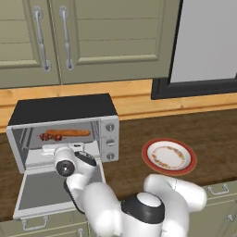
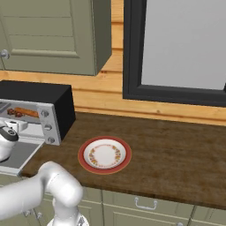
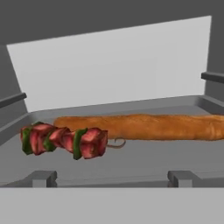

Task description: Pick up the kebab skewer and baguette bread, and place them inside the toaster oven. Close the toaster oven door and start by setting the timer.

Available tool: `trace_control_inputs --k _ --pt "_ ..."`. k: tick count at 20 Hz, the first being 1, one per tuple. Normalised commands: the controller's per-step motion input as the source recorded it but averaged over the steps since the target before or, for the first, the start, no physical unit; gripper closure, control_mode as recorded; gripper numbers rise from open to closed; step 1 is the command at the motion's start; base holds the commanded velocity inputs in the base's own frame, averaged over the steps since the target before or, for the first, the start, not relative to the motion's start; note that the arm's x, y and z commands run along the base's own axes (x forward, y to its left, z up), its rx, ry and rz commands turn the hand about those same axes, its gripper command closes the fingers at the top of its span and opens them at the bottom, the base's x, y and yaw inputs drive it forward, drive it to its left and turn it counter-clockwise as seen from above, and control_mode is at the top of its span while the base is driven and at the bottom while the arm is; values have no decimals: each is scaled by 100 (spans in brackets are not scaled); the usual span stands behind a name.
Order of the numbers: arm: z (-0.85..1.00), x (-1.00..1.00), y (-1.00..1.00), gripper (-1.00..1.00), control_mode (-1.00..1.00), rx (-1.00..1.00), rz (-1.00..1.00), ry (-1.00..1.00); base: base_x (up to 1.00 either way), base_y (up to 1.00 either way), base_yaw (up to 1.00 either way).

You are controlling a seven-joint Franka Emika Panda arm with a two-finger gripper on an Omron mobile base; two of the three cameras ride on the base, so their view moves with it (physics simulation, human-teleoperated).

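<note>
Inside the toaster oven [image 1: 65,127], at the 9 o'clock side of the wooden bench [image 1: 185,132]: the baguette bread [image 1: 68,133] and the kebab skewer [image 1: 50,137], both on the grey tray [image 3: 144,159]. From the hand view, baguette bread [image 3: 144,127] lying lengthwise across the tray from centre toward 3 o'clock, kebab skewer [image 3: 65,141] just in front of its 9 o'clock end, red and green chunks close to the loaf, contact impossible to tell; bare curled stick end pointing toward 3 o'clock. Pale rear wall of the oven behind both.

Toaster oven door [image 1: 44,187] dropped fully open, flat and level toward 6 o'clock in the left base view, silver bar handle at its near edge. Column of three round knobs [image 1: 109,141] on the oven's 3 o'clock side.

White arm rising from 6 o'clock in the left base view, wrist over the open door, hand aimed into the oven mouth. Jaws hidden behind the wrist in both base views, but fingertips wide apart at the bottom of the hand view: open, nothing seen held.

At 3 o'clock of the oven, well apart from it: round plate [image 1: 169,156] with a red rim and patterned ring, bare-centred. Same plate [image 2: 105,155] in the right base view, near the bench's front edge. Green cabinet doors [image 1: 88,37] above the oven at 12 o'clock; dark-framed window [image 2: 176,48] toward 1 o'clock.
</note>
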Motion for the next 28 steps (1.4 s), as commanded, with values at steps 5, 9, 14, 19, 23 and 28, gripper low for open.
trace_control_inputs --k 5,9,14,19,23,28 --pt "0 -39 -2 -100 -100 0 0 0 0 0 0" --pt "0 -68 -10 -100 -100 0 0 0 0 0 0" --pt "0 -88 -13 -100 -100 0 0 0 0 0 0" --pt "0 -100 -1 -100 -100 0 -4 2 0 0 0" --pt "0 -100 1 -100 -100 0 -5 1 0 0 0" --pt "-5 -99 9 -100 -100 -1 -5 0 0 0 0"
